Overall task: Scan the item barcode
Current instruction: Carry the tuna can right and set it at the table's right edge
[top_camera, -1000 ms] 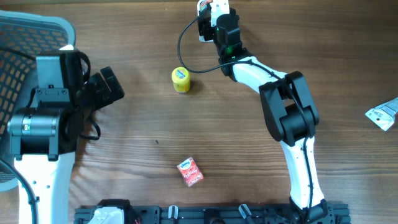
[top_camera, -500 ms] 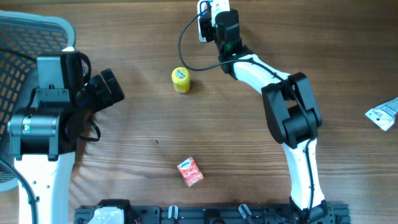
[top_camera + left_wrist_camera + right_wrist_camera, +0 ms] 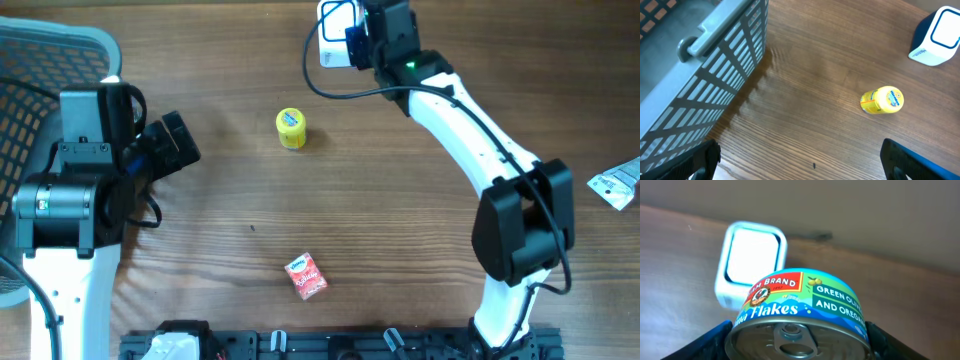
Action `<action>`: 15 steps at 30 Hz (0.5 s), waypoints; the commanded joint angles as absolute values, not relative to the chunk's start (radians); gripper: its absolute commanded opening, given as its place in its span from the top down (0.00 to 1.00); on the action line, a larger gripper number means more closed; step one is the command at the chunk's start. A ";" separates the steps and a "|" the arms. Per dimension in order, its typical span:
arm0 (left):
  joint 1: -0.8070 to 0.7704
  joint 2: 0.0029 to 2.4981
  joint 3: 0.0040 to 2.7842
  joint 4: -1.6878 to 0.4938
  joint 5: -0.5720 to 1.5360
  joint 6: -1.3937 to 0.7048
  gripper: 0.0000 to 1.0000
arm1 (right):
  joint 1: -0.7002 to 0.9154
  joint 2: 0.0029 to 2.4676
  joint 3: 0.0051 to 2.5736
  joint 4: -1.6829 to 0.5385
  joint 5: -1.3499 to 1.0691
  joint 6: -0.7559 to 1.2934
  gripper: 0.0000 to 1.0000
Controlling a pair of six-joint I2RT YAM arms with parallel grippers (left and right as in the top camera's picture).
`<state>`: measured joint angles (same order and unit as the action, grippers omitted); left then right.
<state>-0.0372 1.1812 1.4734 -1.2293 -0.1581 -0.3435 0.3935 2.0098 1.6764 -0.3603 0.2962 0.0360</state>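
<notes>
My right gripper [image 3: 797, 339] is shut on a tuna can [image 3: 800, 305] with a blue and green label and a pull-tab lid facing the camera. No barcode shows on the can. Just beyond the can stands the white barcode scanner [image 3: 751, 262], its window turned toward it. From overhead, the right gripper [image 3: 378, 38] sits at the far edge of the table, right beside the scanner [image 3: 335, 20]. My left gripper [image 3: 178, 142] stands open and empty at the left, and its fingers [image 3: 910, 160] frame bare wood in the left wrist view.
A yellow can [image 3: 291, 128] stands upright in the middle back, also in the left wrist view [image 3: 882, 100]. A red packet [image 3: 306, 277] lies near the front. A grey mesh basket [image 3: 40, 70] fills the left edge. A silver packet [image 3: 620, 183] lies far right.
The right arm has swung its elbow out to the right, and its gripper with the can has shifted slightly right beside the scanner. The left arm has not moved.
</notes>
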 commanded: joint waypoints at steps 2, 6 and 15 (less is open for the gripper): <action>-0.033 1.185 1.469 -1.229 -0.145 -0.353 0.00 | 0.311 1.986 1.683 -0.518 0.283 0.262 0.52; -0.060 1.185 1.469 -1.228 -0.146 -0.353 0.00 | 0.201 1.986 1.683 -0.669 0.220 0.346 0.54; -0.138 1.200 1.469 -1.222 -0.145 -0.361 0.00 | -0.132 1.993 1.647 -0.796 0.290 0.302 0.50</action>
